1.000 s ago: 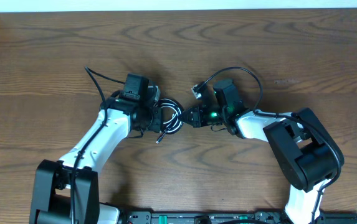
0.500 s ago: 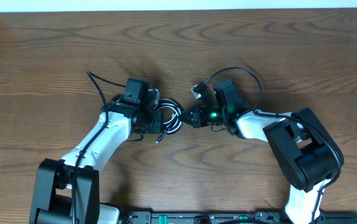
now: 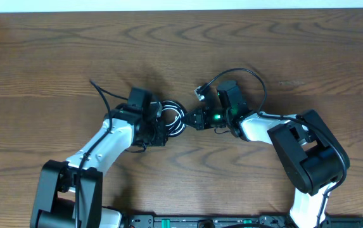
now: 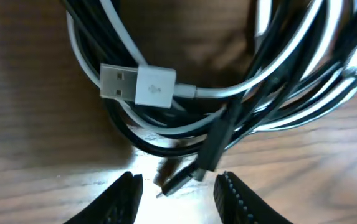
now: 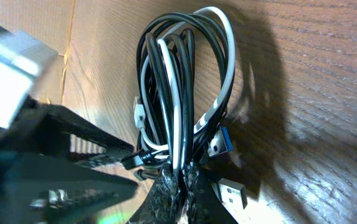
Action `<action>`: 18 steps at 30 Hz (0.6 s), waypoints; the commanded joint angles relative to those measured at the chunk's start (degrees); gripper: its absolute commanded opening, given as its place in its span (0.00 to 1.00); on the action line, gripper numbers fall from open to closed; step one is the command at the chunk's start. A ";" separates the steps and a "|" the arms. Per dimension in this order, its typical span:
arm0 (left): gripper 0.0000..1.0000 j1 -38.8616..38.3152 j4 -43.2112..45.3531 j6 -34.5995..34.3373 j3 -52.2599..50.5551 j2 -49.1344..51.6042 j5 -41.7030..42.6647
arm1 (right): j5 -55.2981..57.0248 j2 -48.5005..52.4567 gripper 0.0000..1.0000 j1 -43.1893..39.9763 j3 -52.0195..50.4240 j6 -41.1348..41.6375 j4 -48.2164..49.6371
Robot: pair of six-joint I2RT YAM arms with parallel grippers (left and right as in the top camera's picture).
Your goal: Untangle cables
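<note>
The cables [image 3: 175, 118] lie as a small coil of black and white cords between my two arms. In the right wrist view my right gripper [image 5: 182, 182] is shut on several strands at the near end of the coil [image 5: 181, 87]. A blue-tipped plug [image 5: 219, 142] and a silver plug [image 5: 232, 192] lie just beside it. My left gripper [image 4: 178, 177] stands open over the table at the coil's edge, and a small black plug tip [image 4: 184, 178] lies between its fingers without touching them. A white USB plug [image 4: 138, 86] rests on top of the coil.
The wooden table [image 3: 282, 44] runs to a white wall strip at the far edge. Thick black arm wires arch beside each wrist, one on the left [image 3: 100, 92] and one on the right [image 3: 243, 71]. Both arm bases stand at the near edge.
My left gripper has shifted toward the near edge, onto the coil's loose plug end, and its jaws have opened wider. The right gripper has held still on the cables.
</note>
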 commanded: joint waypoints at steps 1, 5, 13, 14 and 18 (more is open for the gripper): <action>0.43 -0.20 1.44 -0.09 -3.06 0.63 0.70 | -0.57 0.72 0.01 0.52 0.48 -1.20 -0.09; 0.42 -0.20 2.43 -0.09 -3.08 0.63 0.70 | -0.35 0.72 0.01 0.52 0.48 -1.22 -0.04; 0.10 -0.17 5.44 0.37 -3.04 0.63 0.28 | -0.37 0.72 0.01 0.52 0.48 -1.20 -0.22; 0.08 -0.15 5.33 0.39 -2.97 0.61 0.28 | -0.37 0.72 0.01 0.52 0.48 -1.20 -0.22; 0.07 -0.02 3.78 1.01 -1.16 -0.57 0.28 | -0.39 0.72 0.01 0.52 0.48 -1.20 -0.22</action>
